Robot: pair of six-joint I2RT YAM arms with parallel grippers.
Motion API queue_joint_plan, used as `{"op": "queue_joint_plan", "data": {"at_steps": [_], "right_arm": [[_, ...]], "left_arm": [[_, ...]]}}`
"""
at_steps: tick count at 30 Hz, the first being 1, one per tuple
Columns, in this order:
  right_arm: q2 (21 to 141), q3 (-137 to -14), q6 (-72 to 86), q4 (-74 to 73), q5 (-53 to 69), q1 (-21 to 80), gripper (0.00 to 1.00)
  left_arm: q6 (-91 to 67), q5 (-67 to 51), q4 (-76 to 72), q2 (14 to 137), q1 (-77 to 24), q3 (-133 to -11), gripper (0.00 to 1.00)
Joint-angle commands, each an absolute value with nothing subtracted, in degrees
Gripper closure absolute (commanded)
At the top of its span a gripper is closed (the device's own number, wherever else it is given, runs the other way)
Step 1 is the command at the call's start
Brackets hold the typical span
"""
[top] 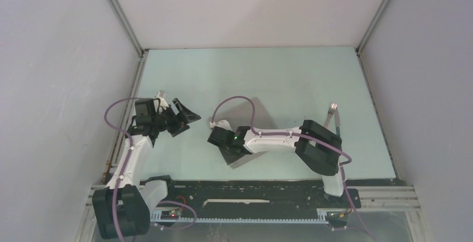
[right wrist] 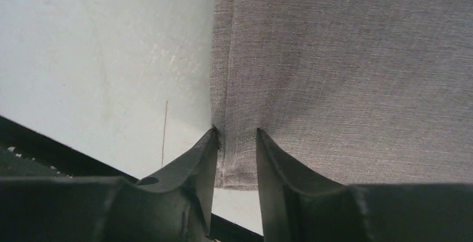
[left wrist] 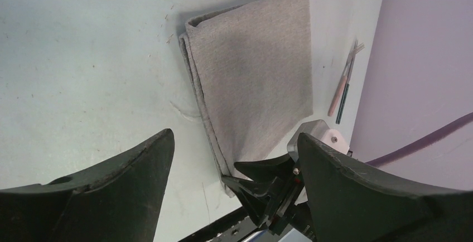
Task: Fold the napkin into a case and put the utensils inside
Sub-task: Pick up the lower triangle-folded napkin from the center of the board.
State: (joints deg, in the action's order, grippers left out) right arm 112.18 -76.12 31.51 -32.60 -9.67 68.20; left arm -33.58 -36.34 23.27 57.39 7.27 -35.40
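Note:
The taupe-grey napkin [top: 252, 111] [left wrist: 256, 74] lies folded flat on the pale table, mostly hidden in the top view under my right arm. My right gripper [top: 230, 155] [right wrist: 237, 133] is low at its near-left corner. The jaws are narrowed to either side of that corner, with a strip of flat cloth [right wrist: 346, 74] showing in the gap. My left gripper [top: 189, 122] [left wrist: 234, 136] hangs wide open and empty, left of the napkin. The utensils [top: 333, 114] [left wrist: 342, 86] lie side by side to the right: a pink handle, a dark teal handle and silver fork tines. No case shows.
White enclosure walls stand on the left, back and right, with metal posts in the corners. A black toothed rail [top: 251, 206] runs along the table's near edge, just in front of the napkin's gripped corner. A purple cable [top: 234, 101] arches over the right arm.

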Motion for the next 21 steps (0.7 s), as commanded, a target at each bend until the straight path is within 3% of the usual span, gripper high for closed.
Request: {"op": "queue_joint_plan", "data": {"at_steps": [1, 12, 21], "right_arm": [[114.02, -73.75, 33.41, -33.7, -13.75, 68.04, 0.64], [111.56, -73.74, 31.89, -29.69, -6.87, 63.94, 1.0], [106.35, -68.7, 29.59, -22.57, 8.19, 57.18, 1.0]], "left_arm": [[-34.73, -37.96, 21.11, 57.15, 7.77, -35.16, 0.13], [-37.67, -38.85, 16.48, 57.83, 7.3, -31.55, 0.13], [-45.06, -38.93, 4.46, 63.07, 3.14, -26.87, 0.14]]}}
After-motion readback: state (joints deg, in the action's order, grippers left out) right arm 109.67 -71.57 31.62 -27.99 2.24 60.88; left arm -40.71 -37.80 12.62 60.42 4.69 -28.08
